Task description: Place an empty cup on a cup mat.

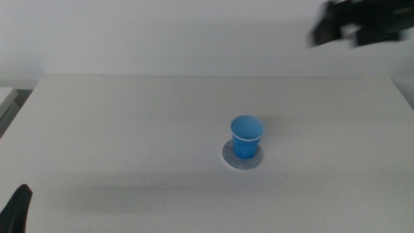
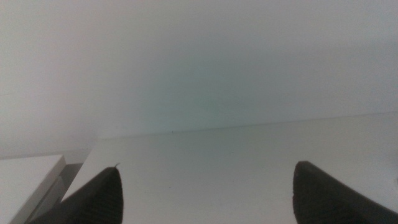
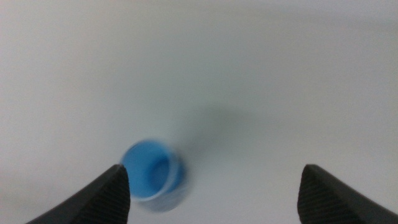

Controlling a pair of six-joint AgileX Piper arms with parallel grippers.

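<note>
The bright blue cup (image 1: 247, 136) stands upright on the round grey cup mat (image 1: 242, 157) a little right of the table's middle. It looks empty. My right gripper (image 1: 354, 27) is high above the table at the upper right, blurred, well clear of the cup. In the right wrist view its jaws stand wide apart with nothing between them (image 3: 211, 193), and the cup (image 3: 151, 174) shows far below, blurred. My left gripper (image 2: 205, 193) waits at the bottom left corner of the middle view (image 1: 16, 208), jaws wide apart and empty.
The white table (image 1: 129, 129) reaches a pale wall at the back. A pale ledge or box edge (image 1: 6, 97) sits beyond the table's left edge, also in the left wrist view (image 2: 28, 180).
</note>
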